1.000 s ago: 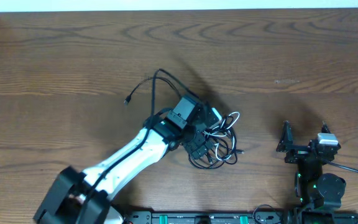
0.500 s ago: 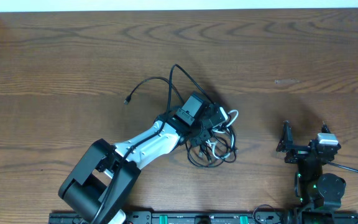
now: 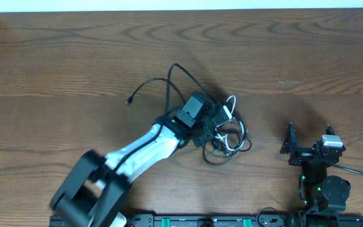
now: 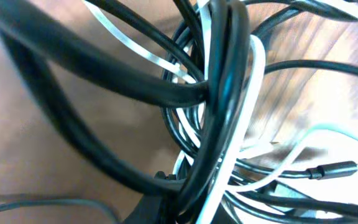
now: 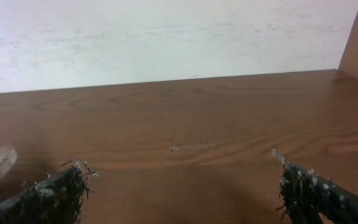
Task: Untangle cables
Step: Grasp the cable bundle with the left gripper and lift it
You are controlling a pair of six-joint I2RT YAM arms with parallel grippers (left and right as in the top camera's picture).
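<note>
- The left pincer (image 3: 214, 124) stood wide over the heap of cables (image 3: 230, 140) a second ago. Its jaws have now come together inside the knot.
- In the left wrist view a thick bundle of black strands and the white cable (image 4: 253, 81) runs straight up past the lens. From this I judge the pincer to be clamped on the cables. The view is too close and blurred to tell which strands it has caught.
- The heap has slid a little to the right on the table (image 3: 55, 63) since the jaws shut, and a white loop now stands up at its far edge. That suggests the hold is real.
- The long black cable's plug end (image 3: 129, 101) lies where it did, well off to the left, so that strand is not yet being drawn out of the knot.
- The right pincer (image 5: 178, 180) has not stirred. Its fingers are spread wide with nothing between them, well apart from the heap.
- Only one side of the tangle is held so far. The loops are not yet separated, and a second hold will probably be needed to pull against.
</note>
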